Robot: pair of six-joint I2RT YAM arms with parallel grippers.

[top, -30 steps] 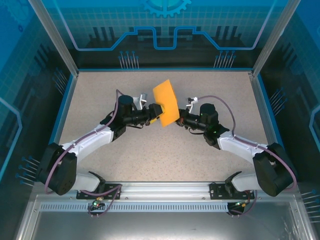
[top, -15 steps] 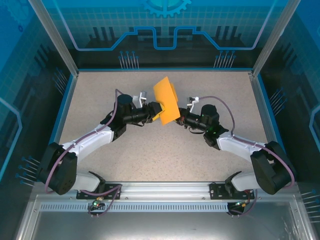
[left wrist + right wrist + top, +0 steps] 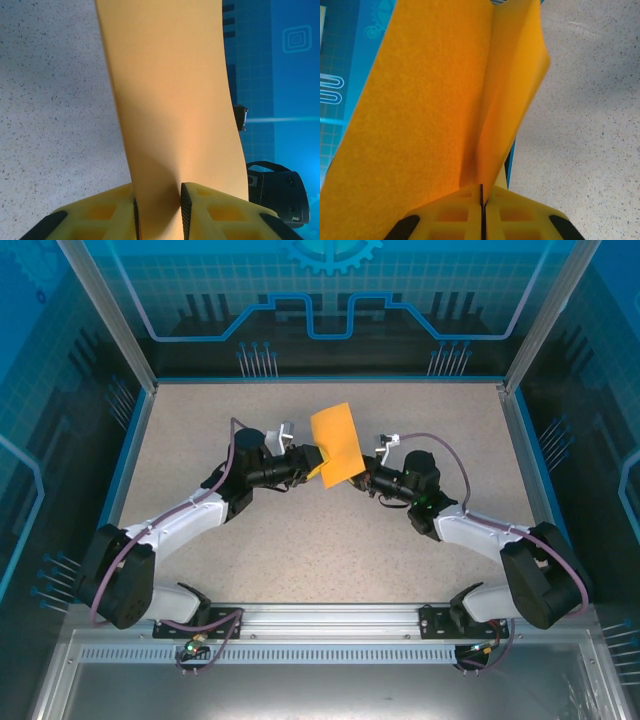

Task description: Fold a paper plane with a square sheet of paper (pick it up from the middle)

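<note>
Folded orange-yellow paper sheet [image 3: 336,443] is held off the table [image 3: 300,550], mid-table, between both tools. Right tool [image 3: 481,200]: jaws clenched flat on the sheet's lower edge, at the crease. Left tool [image 3: 159,212]: jaws part-way apart, sheet passing between the pads; gripped or not, cannot tell.

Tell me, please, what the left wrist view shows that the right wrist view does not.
Left wrist: the left gripper, its pads standing apart on either side of the sheet of paper, which rises as one smooth curve. A dark part of the right arm sits behind. Right wrist: the right gripper shut on the sheet, which opens into a V along a crease. Both: the orange sheet held up, with the speckled table behind.
</note>
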